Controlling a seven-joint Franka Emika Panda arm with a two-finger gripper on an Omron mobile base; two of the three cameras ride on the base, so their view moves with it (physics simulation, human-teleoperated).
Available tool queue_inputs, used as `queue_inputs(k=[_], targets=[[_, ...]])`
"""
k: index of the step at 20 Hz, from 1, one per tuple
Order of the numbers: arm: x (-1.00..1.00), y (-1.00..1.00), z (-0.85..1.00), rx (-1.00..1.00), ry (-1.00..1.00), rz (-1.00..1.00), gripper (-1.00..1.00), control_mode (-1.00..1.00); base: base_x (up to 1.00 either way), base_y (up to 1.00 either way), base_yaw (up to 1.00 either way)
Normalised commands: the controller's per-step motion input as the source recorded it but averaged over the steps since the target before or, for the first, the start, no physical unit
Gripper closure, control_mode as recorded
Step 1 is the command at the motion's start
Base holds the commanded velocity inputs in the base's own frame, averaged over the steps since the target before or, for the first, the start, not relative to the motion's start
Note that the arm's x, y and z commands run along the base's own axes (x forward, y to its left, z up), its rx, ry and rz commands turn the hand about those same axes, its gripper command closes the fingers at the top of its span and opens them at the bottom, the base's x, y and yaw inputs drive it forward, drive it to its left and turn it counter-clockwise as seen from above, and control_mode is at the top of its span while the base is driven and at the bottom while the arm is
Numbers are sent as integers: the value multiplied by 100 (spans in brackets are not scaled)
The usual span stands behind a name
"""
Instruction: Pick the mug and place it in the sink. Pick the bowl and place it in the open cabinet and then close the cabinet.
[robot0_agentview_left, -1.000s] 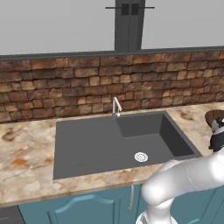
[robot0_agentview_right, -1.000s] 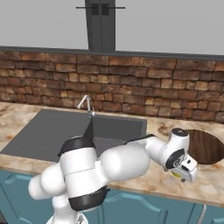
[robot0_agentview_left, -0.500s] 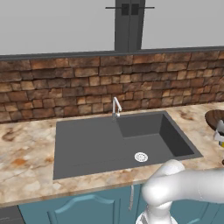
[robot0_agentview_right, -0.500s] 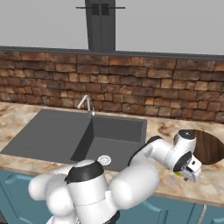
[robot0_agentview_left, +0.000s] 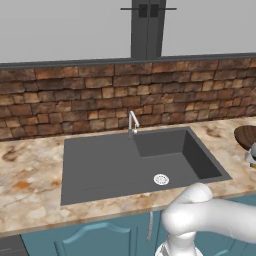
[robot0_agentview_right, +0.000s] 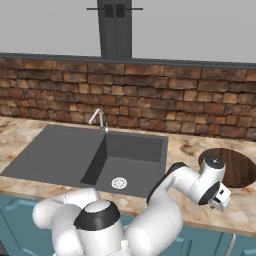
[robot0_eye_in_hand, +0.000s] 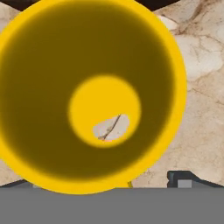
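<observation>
- The mug (robot0_eye_in_hand: 89, 94) in the hand view is cut off at the left and top edges, and its handle can't be made out.
- The bowl (robot0_agentview_left: 247, 136) is cut by the left base view's right edge.
- The arm's wrist hides the bowl's near rim in the right base view.

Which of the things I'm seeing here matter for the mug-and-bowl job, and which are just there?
Job:
- small yellow mug
- dark grey rectangular sink
- dark brown wooden bowl
- open gripper over the mug

Just there:
- chrome faucet
- marbled stone counter
- brick backsplash
</observation>
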Motion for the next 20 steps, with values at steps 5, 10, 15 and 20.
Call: queue_inputs(k=[5,10,15,20], targets=[[11,19,-1,-2,-1,0,-100,-100,0,0,0],[34,8,0,-2,-11,0,100,-100,0,0,0],[35,0,-6,0,-11,3,100,-100,0,0,0],[16,0,-7,0,-13,7,100,-100,0,0,0]])
